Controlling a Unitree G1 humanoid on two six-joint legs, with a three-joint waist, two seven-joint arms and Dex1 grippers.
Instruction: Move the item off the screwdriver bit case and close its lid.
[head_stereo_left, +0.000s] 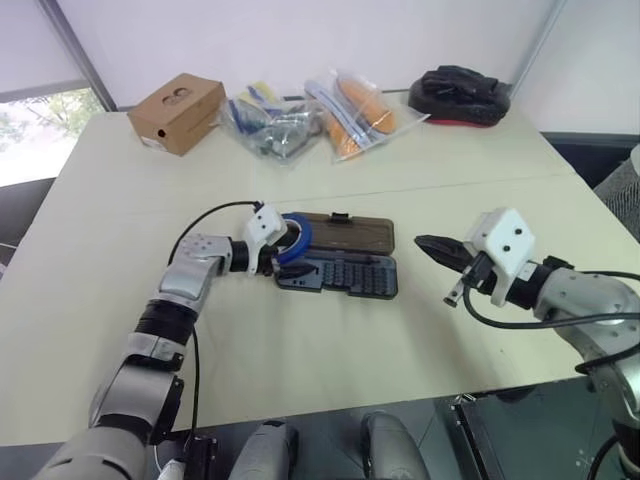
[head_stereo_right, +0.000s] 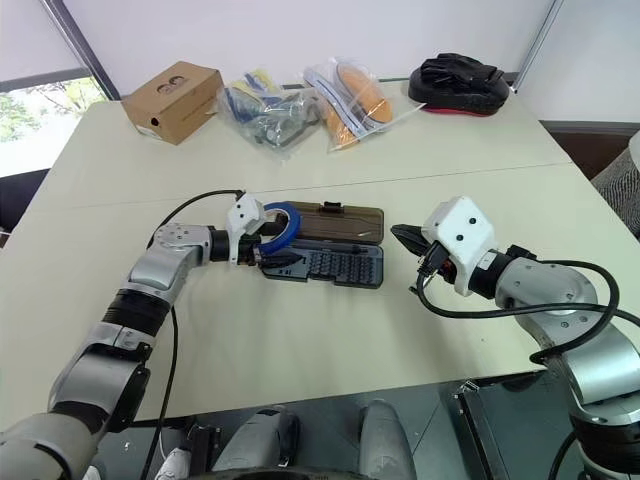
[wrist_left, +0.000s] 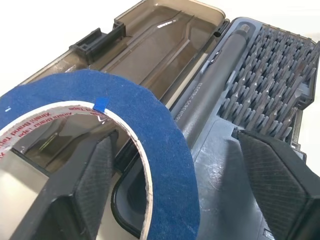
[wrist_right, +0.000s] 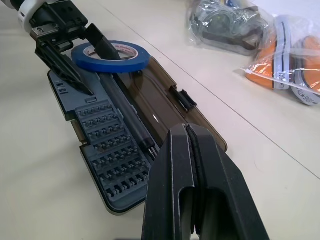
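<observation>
The screwdriver bit case (head_stereo_left: 352, 276) lies open mid-table, its grey-blue tray of bits toward me. The smoky brown lid (head_stereo_left: 352, 233) is folded flat behind the tray. The item, a blue tape roll (head_stereo_left: 297, 235), sits tilted over the case's left end. My left gripper (head_stereo_left: 290, 258) is open. One finger (wrist_left: 92, 170) reaches through the roll's hole and the other (wrist_left: 272, 165) hangs over the tray, so the roll's wall (wrist_left: 167, 150) stands between them. My right gripper (head_stereo_left: 421, 242) hovers shut and empty to the right of the case, pointing at it.
Along the table's far side stand a brown cardboard box (head_stereo_left: 178, 112), two clear plastic bags of parts (head_stereo_left: 275, 122) (head_stereo_left: 360, 110) and a black and red object (head_stereo_left: 462, 93). Bare tabletop lies in front of the case and to its left.
</observation>
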